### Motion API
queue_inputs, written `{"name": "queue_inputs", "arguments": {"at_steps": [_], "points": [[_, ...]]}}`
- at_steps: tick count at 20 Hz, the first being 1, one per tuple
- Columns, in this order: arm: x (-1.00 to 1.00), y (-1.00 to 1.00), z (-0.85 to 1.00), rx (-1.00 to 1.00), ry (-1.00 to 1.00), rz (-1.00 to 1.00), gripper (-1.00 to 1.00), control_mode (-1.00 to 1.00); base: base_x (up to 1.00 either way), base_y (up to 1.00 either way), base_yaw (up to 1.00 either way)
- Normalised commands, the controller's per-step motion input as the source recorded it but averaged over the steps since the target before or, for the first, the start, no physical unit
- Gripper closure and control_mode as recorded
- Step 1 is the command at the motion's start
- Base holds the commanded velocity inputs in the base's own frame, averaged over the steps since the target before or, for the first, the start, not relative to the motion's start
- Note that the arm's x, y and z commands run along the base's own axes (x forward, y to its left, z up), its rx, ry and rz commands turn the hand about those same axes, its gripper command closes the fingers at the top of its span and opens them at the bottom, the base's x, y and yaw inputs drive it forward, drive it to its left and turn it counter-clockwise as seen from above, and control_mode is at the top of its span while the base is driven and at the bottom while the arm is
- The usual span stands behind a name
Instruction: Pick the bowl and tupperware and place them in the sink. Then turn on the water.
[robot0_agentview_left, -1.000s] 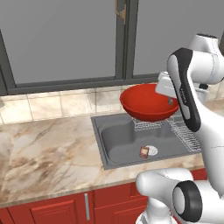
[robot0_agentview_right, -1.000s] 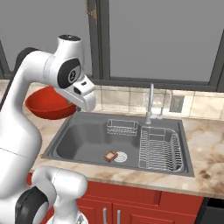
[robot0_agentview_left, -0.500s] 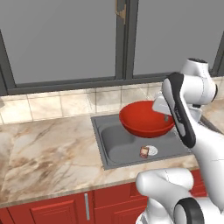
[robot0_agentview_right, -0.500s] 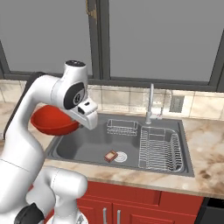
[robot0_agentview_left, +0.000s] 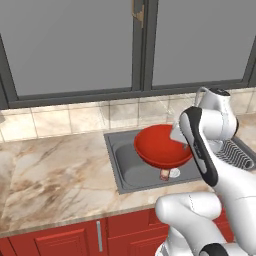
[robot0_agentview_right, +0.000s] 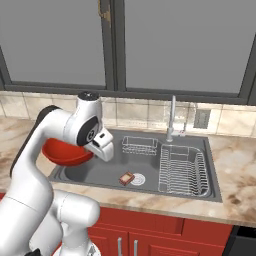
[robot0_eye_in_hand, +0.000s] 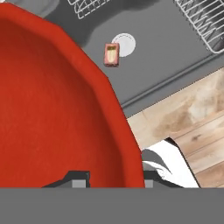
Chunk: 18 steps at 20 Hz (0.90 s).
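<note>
The wide glossy red round bowl (robot0_agentview_left: 161, 146) is held above the left part of the large grey metal sink (robot0_agentview_right: 150, 176), its rim clamped between the fingers of the white arm's two-finger gripper (robot0_eye_in_hand: 113, 178). No water is seen at the curved chrome faucet (robot0_agentview_right: 172, 119). Judged from this, the bowl is not yet set down; the tupperware is already in the sink and the water remains.

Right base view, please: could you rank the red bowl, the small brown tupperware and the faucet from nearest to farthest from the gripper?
1. Red bowl: in the gripper, left.
2. Brown tupperware: basin floor, middle.
3. Faucet: back rim, right.
</note>
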Motion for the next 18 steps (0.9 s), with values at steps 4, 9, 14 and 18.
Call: {"name": "queue_inputs", "arguments": {"at_steps": [4,9,14,18], "points": [[0.40,0.00,-0.27,0.00,-0.07,0.00,1.00,-1.00,0.00,0.00,0.00],[0.43,0.00,-0.23,0.00,-0.03,0.00,1.00,-1.00,0.00,0.00,0.00],[0.31,0.00,-0.07,0.00,0.03,0.00,1.00,-1.00,0.00,0.00,0.00],[0.26,0.00,-0.07,0.00,0.10,0.00,1.00,-1.00,0.00,0.00,0.00]]}}
